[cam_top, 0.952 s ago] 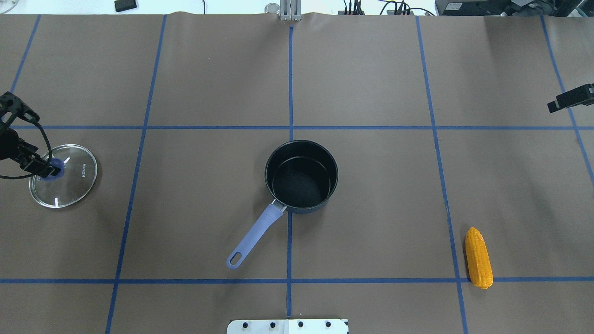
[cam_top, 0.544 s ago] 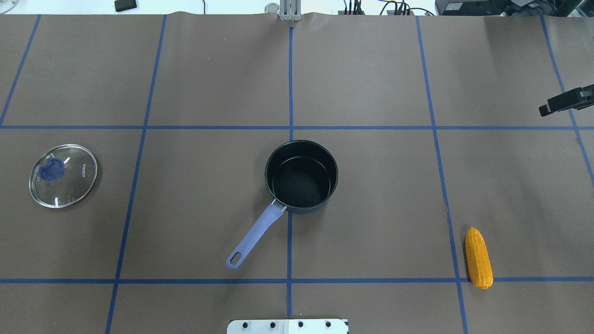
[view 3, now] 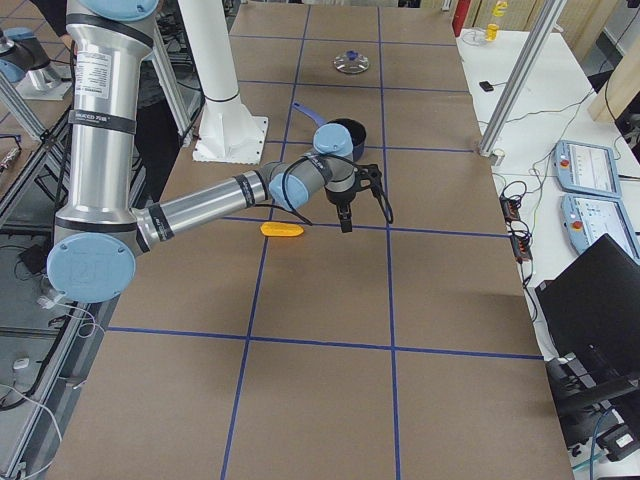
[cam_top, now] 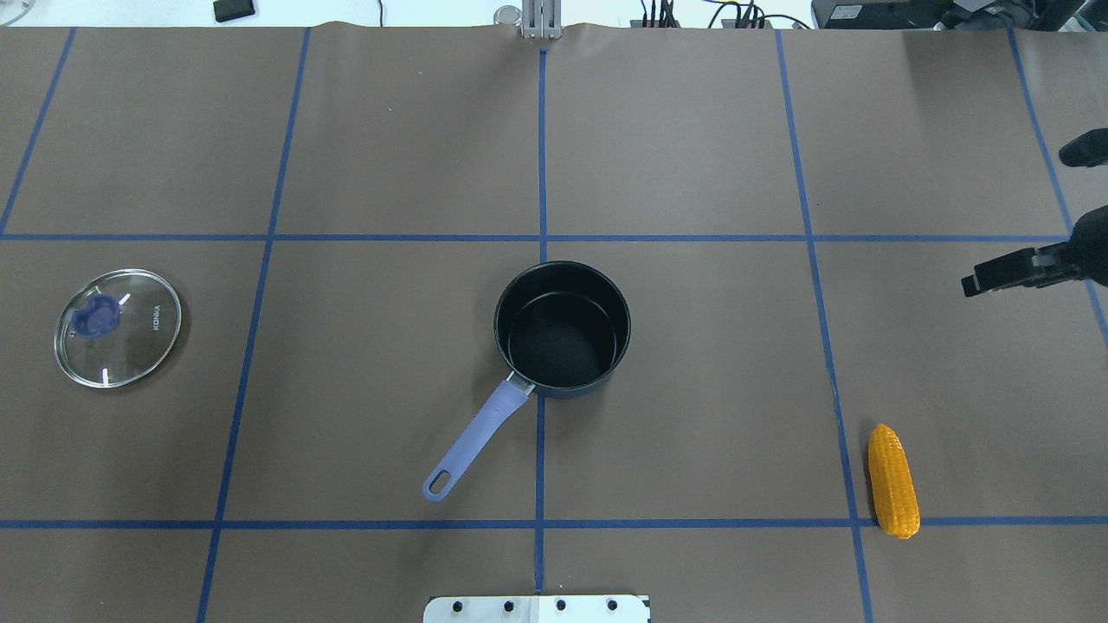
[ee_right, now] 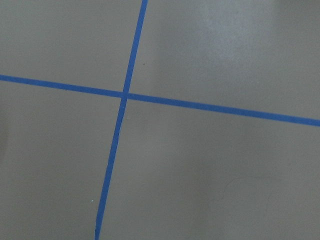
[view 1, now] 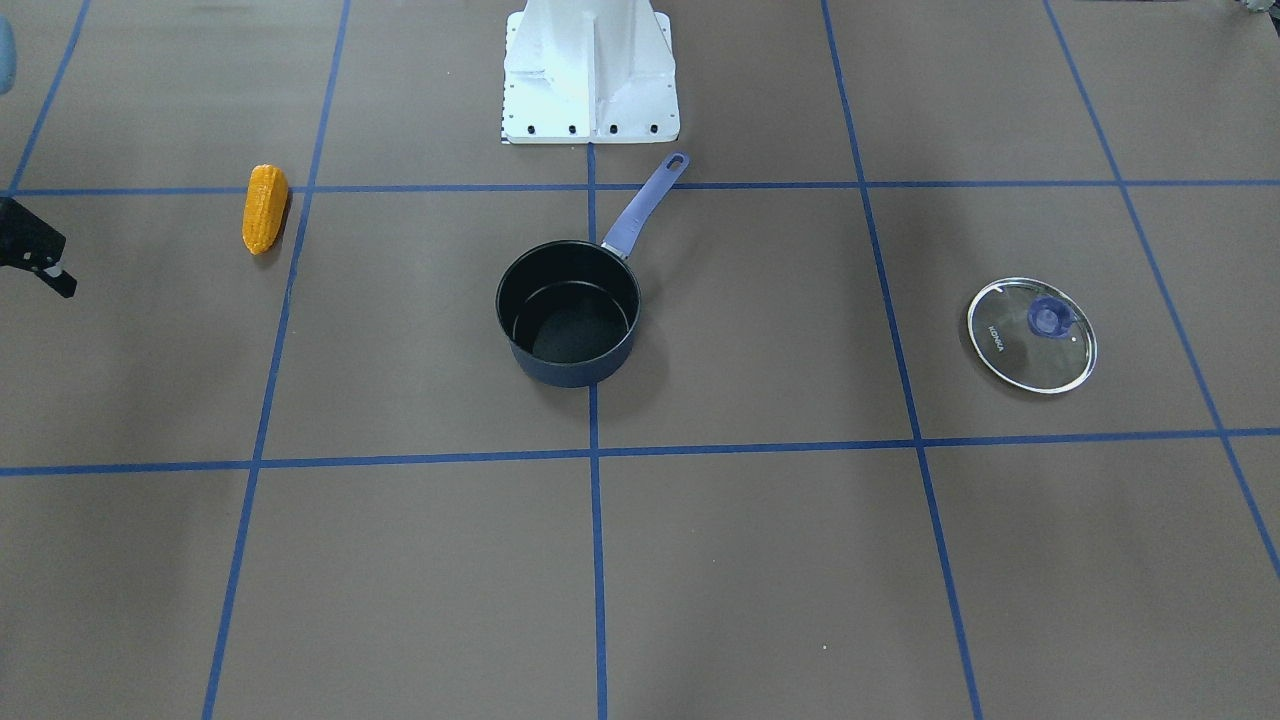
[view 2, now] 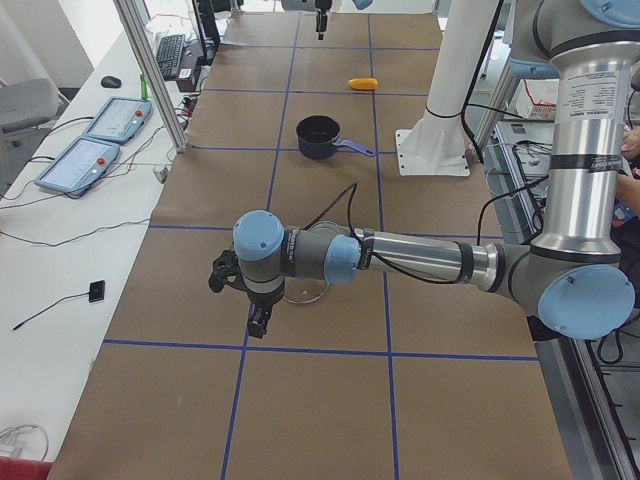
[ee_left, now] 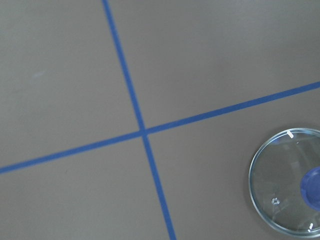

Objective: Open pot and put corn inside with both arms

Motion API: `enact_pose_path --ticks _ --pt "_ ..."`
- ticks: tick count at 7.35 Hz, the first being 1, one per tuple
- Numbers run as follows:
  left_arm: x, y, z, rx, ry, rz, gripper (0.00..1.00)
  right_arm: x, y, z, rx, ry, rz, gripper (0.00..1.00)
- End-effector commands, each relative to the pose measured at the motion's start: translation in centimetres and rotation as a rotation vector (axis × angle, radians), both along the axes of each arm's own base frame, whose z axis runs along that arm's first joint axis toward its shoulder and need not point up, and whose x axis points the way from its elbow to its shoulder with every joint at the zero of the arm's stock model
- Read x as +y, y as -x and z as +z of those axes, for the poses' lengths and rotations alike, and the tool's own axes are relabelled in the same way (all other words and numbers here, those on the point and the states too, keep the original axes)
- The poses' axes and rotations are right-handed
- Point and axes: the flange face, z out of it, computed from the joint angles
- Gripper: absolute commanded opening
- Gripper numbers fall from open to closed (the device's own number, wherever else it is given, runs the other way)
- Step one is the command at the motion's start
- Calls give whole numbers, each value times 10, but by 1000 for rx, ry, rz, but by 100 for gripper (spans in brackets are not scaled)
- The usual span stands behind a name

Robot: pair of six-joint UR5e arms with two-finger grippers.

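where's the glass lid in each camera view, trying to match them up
Front-facing: glass lid right of centre, right of the pot.
Overhead: lid far left, mid-height.
Exterior left: lid at centre, partly hidden behind the left arm.
Exterior right: lid at top, far end.
Left wrist: lid bottom right, cut by the edge.
Right wrist: not in it.
Landmark: the pot, between lid and corn.

Left claw (view 2: 257,324), right claw (view 3: 342,224) hang high, pointing down.
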Motion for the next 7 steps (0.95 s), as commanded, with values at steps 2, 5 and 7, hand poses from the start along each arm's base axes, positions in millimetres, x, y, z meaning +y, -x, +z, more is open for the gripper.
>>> enact_pose_path --ticks 2,5,7 --pt "21 5 -2 1 -7 -13 99 104 100 27 54 -15 137 100" --pt "20 5 -4 0 -11 -12 99 176 169 38 92 -50 200 100" --pt "20 4 -4 0 -15 -9 99 198 178 48 115 -63 180 80"
